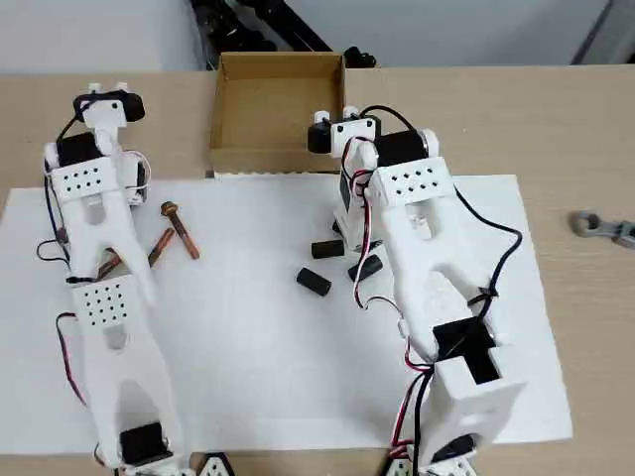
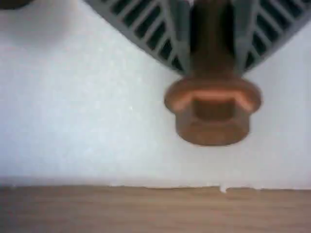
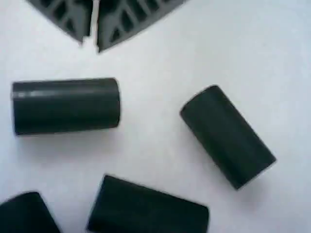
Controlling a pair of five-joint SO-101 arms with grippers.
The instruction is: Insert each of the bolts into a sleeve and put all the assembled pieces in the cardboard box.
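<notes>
The left gripper [image 2: 212,53] is clenched on a copper flange bolt [image 2: 212,114]. Its ribbed fingers pinch the shank just behind the hex head, which sticks out free past the tips. The held bolt hangs low over the white sheet [image 1: 258,357], well apart from the cardboard box [image 1: 278,104], out from the box's left front corner. Two loose bolts [image 1: 182,230] lie on the sheet somewhat closer to that corner. The right gripper [image 3: 95,34] is pressed closed on nothing, above the black sleeves [image 3: 65,106]. These lie on their sides in a loose cluster near the box's right front corner, none touching another.

The bolt looks like solid metal: stiff, dense for its size, and not fragile. It is probably slick along the thread, so a firm pinch close to the head seems the safest hold. How much shank is left clear on the far side of the jaws to enter a bore cannot be told here.

The sleeves look rigid, light and smooth. Being round, they will likely roll or skid if nudged. Each is probably best taken across the middle of the barrel, square to its axis, with both open ends left uncovered
</notes>
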